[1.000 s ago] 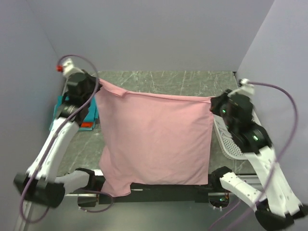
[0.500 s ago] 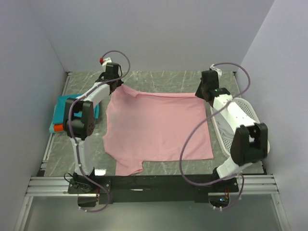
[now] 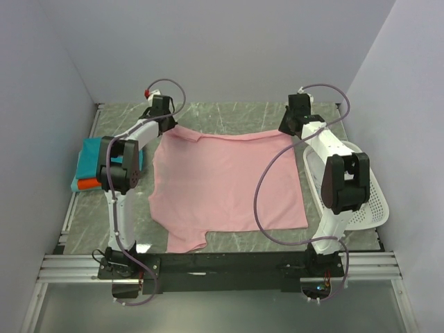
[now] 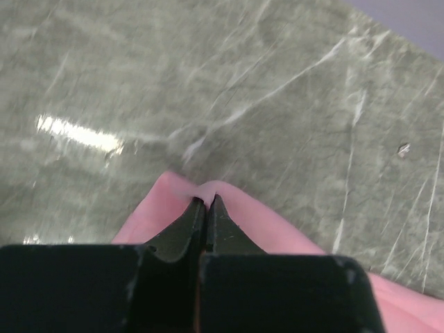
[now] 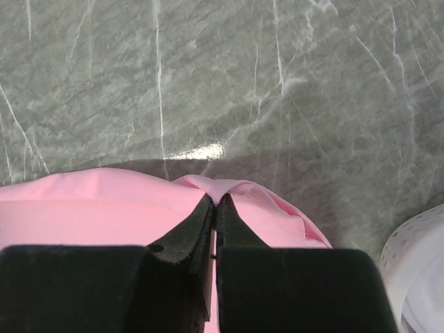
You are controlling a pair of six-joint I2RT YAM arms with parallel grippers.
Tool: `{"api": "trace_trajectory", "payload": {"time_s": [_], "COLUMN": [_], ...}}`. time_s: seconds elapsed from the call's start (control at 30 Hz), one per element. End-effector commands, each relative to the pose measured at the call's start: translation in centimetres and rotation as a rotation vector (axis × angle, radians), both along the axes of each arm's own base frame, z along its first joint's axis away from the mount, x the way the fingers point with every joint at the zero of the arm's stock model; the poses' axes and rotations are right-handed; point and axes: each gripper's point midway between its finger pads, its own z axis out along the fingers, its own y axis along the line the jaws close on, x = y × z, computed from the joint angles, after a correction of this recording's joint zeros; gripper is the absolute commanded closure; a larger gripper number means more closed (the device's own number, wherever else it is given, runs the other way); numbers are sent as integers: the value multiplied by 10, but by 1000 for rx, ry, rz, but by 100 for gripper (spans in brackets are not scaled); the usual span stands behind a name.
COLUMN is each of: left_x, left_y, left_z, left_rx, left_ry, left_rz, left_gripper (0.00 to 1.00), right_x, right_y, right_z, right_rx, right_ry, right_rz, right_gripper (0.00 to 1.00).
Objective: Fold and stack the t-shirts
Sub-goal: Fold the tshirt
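Note:
The light pink t-shirt (image 3: 225,184) lies spread flat on the grey marble table, one sleeve at the near left. My left gripper (image 3: 165,125) is shut on its far left corner (image 4: 208,193), low at the table. My right gripper (image 3: 291,128) is shut on its far right corner (image 5: 218,187), held a little above the table. A folded teal shirt (image 3: 90,154) lies on an orange-red one (image 3: 84,184) at the left edge. White cloth lies in the basket at the right.
A white perforated basket (image 3: 357,187) stands at the right edge, under the right arm; its rim shows in the right wrist view (image 5: 416,263). Grey walls close in the back and both sides. Cables loop over the pink shirt.
Both arms have swung forward and down, carrying the pink shirt from hanging in the air to lying spread flat on the table. The left gripper is now low at its far left corner, the right one a little higher at its far right corner.

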Motion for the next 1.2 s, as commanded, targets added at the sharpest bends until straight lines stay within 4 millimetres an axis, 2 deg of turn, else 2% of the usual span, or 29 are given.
{"api": "trace_trajectory", "payload": {"time_s": [0.0,0.03,0.07,0.1,0.13,0.17,0.2,0.23,0.27,0.3,0.37,0.4,0.43,0.47,0.5,0.57,0.6,0.73,0.83,0.97,1.17], "left_x": [-14,-18,-24,-35,-42,-55,-62,-70,-82,-90,-116,-124,-133,-151,-158,-179,-185,-217,-234,-257,-276], "left_y": [1,2,3,5,6,9,12,12,15,15,16,16,17,16,15,14,13,8,0,-4,-4], "left_z": [37,48,49,41,53,41,43,55,46,57,42,52,49,36,47,38,50,54,56,38,28], "left_rx": [-69,-82,-89,-95,-125,-127,-145,-158,-159,-183,-197,-221,-221,-212,-231,-227,-253,-239,-259,-262,-250], "left_ry": [-48,-59,-53,-28,-41,-8,-8,-23,5,-9,63,50,60,99,74,100,75,65,72,123,150], "left_rz": [37,44,56,72,100,119,147,156,167,182,203,220,241,254,264,278,287,324,329,339,353], "left_gripper": [100,100,100,100,99,100,100,100,100,100,100,100,99,100,99,100,100,99,100,100,99], "right_x": [2,-3,-5,-8,-12,-14,-16,-21,-23,-25,-30,-32,-36,-38,-40,-47,-48,-56,-61,-64,-74], "right_y": [-2,-2,-2,-3,-4,-5,-6,-7,-8,-9,-10,-10,-9,-8,-9,-10,-11,-10,-11,-13,-19], "right_z": [27,26,28,36,36,38,42,41,41,44,45,44,43,43,46,44,44,45,43,41,32], "right_rx": [-5,-5,-6,-5,-7,-12,-14,-19,-24,-27,-25,-20,-17,-18,-19,-29,-30,-27,-28,-35,-57], "right_ry": [-43,-34,-38,-53,-48,-48,-49,-30,-24,-25,-18,-15,-3,4,1,18,21,35,47,63,109], "right_rz": [1,4,9,13,10,12,14,22,20,21,28,32,44,50,52,58,57,74,75,76,59], "right_gripper": [100,100,100,100,100,100,100,100,100,100,100,100,100,100,100,100,100,100,100,100,100]}}
